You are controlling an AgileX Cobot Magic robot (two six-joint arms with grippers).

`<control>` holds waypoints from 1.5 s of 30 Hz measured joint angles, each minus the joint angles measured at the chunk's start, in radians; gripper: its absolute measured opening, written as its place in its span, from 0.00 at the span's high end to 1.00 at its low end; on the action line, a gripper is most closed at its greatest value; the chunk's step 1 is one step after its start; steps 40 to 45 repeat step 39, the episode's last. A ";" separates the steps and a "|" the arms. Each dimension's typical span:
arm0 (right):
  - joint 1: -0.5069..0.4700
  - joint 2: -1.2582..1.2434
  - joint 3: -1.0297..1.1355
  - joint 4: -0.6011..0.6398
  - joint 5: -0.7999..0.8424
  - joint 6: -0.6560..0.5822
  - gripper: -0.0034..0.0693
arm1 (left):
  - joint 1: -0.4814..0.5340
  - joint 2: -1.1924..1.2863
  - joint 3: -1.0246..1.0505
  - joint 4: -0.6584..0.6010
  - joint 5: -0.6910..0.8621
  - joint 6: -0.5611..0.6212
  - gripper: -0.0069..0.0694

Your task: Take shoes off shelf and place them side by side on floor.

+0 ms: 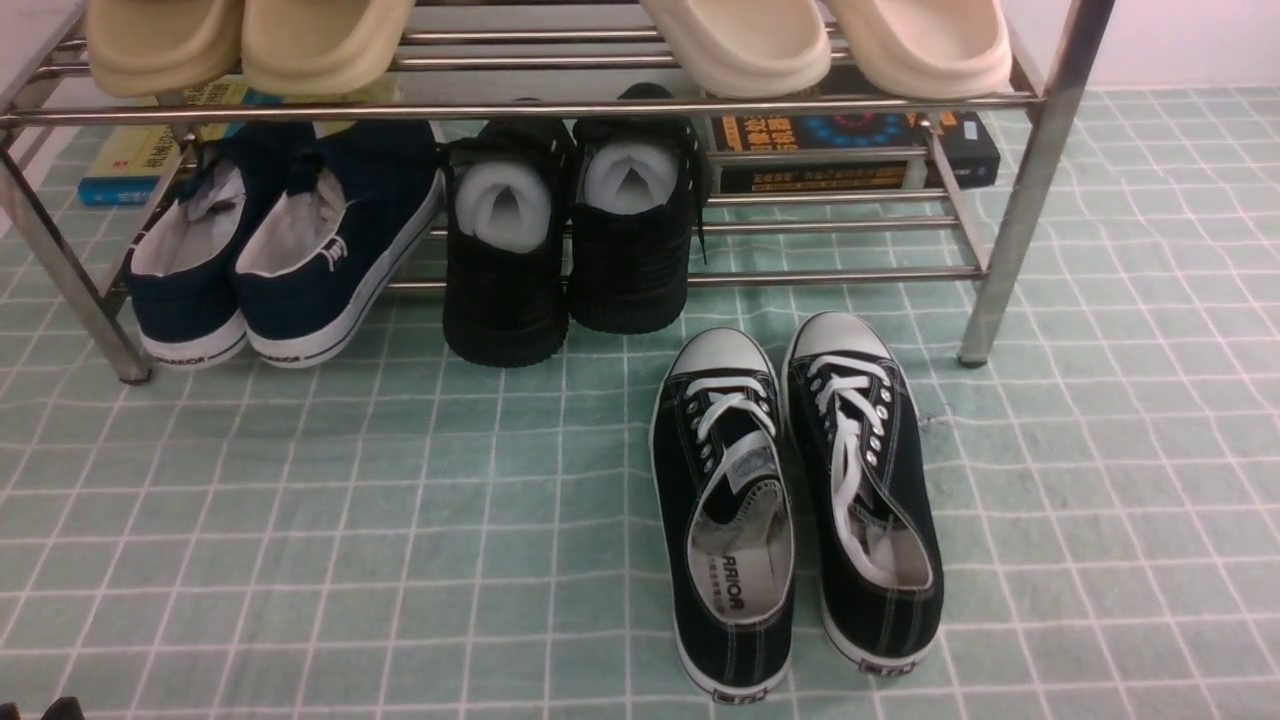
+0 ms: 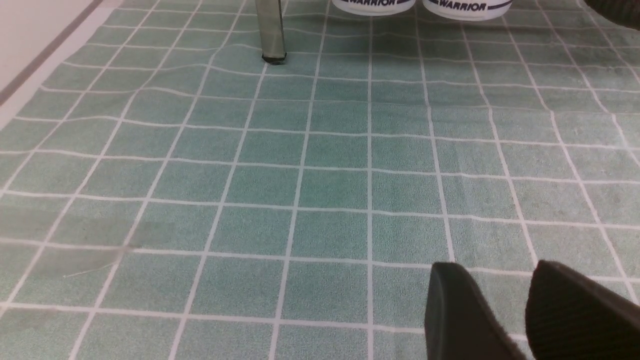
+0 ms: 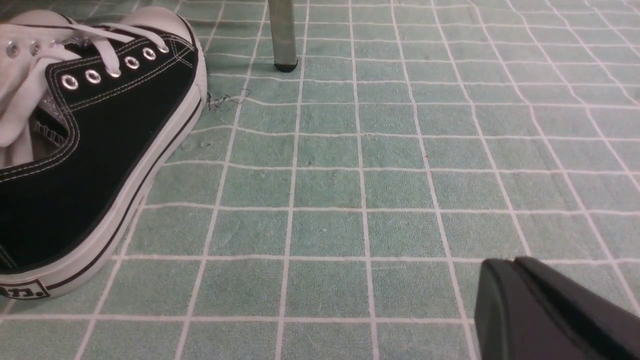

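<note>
Front view: camera set high on the robot's side, facing forward and steeply down at the shiny silver metal shoe rack and the pale green white-gridded floor covering, middling near.

Left wrist view: very low, close to the floor, facing the rack's left front leg; the black left pincer shows at the frame edge.

Right wrist view: equally low and close, facing the right front leg, beside a black canvas white-laced sneaker.

All three views share the floor and the rack's legs.
</note>
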 joint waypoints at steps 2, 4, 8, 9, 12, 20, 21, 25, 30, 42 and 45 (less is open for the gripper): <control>0.000 0.000 0.000 0.000 0.000 0.000 0.92 | 0.000 0.000 0.000 0.000 0.000 0.000 0.59; 0.000 0.000 0.000 0.000 0.000 0.000 0.92 | 0.000 0.000 0.000 0.000 0.000 0.000 0.59; 0.000 0.000 0.000 0.000 0.000 0.000 0.91 | 0.000 0.000 0.000 0.000 0.000 0.000 0.59; 0.000 0.000 0.000 0.000 0.000 0.000 0.90 | 0.000 0.000 0.000 0.000 0.000 0.000 0.59; 0.000 0.000 0.000 0.000 0.000 0.000 0.90 | 0.000 0.000 0.000 0.000 0.000 0.000 0.59; 0.000 0.000 0.000 0.001 0.000 0.000 0.88 | 0.000 0.000 0.000 0.000 0.000 0.000 0.59; 0.000 0.000 0.000 0.001 0.000 0.000 0.88 | 0.000 0.000 0.000 0.000 0.000 0.000 0.59; 0.000 0.000 0.000 0.002 0.000 0.000 0.87 | 0.000 0.000 0.000 0.000 0.000 0.000 0.59; 0.000 0.000 -0.001 0.003 0.001 0.000 0.86 | 0.000 0.000 0.000 0.000 0.000 0.000 0.59; 0.000 0.000 -0.001 0.003 0.001 0.000 0.85 | 0.000 0.000 0.000 0.000 0.000 0.000 0.59; 0.000 0.000 -0.001 0.003 0.001 0.000 0.85 | 0.000 0.000 0.000 0.000 0.000 0.000 0.59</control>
